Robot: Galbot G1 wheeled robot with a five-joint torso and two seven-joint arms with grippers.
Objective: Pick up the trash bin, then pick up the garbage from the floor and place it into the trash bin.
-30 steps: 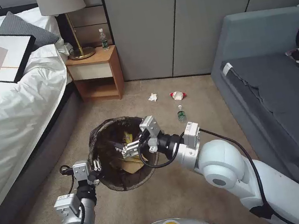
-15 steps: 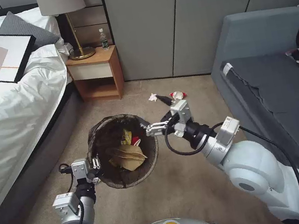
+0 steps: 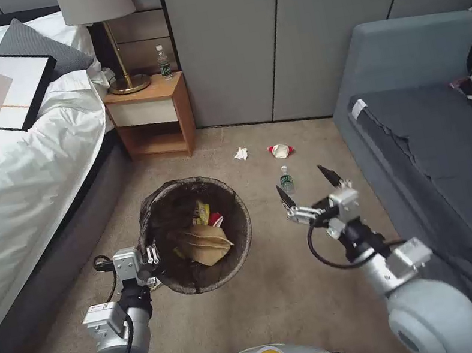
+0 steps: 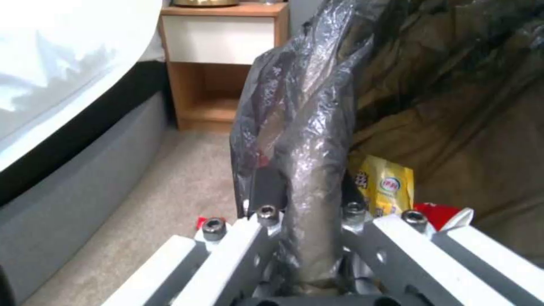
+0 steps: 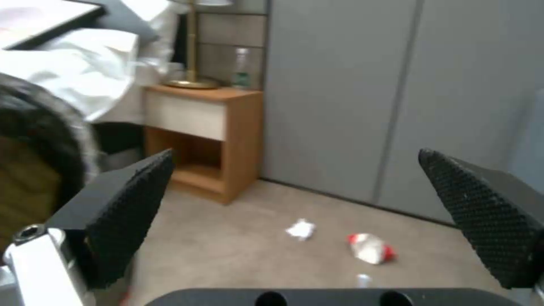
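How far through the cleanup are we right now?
Partly done. The left gripper is clamped on the trash bin rim, holding it. Inside lie a brown paper bag, a yellow wrapper and a red piece. The right gripper is open and empty above the carpet. Left on the floor: the white tissue, the red-and-white cup and the small bottle.

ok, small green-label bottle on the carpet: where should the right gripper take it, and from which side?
Probably across the body, coming down from above. The bottle lies flat on the carpet, cap pointing toward the wall, so the round sides are exposed. The right gripper is open nearby; the cup and tissue lie clear of it.
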